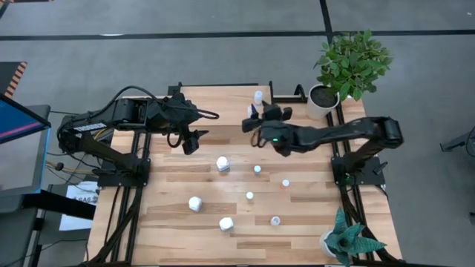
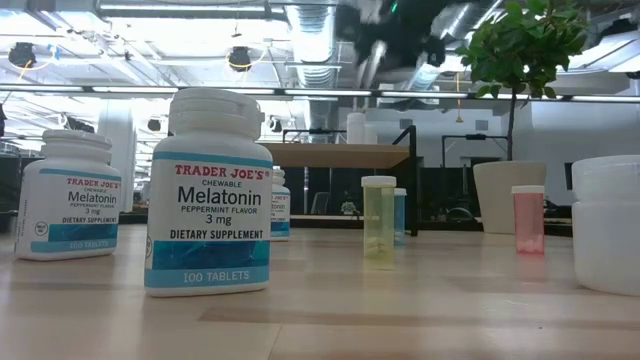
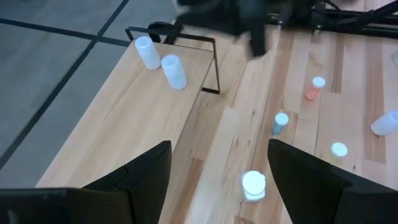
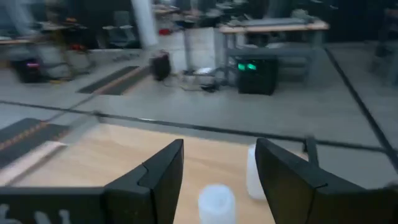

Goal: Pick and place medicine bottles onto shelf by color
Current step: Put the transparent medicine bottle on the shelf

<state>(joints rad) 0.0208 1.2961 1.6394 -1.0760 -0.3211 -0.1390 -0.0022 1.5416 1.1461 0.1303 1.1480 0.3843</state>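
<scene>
The shelf (image 3: 146, 93) stands at the table's far edge, and two pale bottles (image 3: 147, 51) (image 3: 174, 71) stand upright on its wood top. My right gripper (image 4: 217, 168) is open above the shelf (image 1: 276, 95). One pale bottle (image 4: 216, 202) stands below the gap between its fingers, apart from them, and another (image 4: 252, 171) stands just beyond. My left gripper (image 3: 217, 168) is open and empty above the table's left middle (image 1: 191, 141). A chunky white bottle (image 3: 253, 185) stands on the table below it. More bottles (image 1: 195, 203) (image 1: 226, 223) (image 1: 257, 169) (image 1: 286, 182) stand scattered on the table.
A leafy plant in a white pot (image 1: 324, 100) stands at the far right beside the shelf, and a second potted plant (image 1: 345, 241) stands at the near right corner. In the low view, large white Melatonin bottles (image 2: 208, 190) (image 2: 68, 195) and small tinted bottles (image 2: 379, 220) (image 2: 528, 218) stand in front of the shelf (image 2: 335, 155).
</scene>
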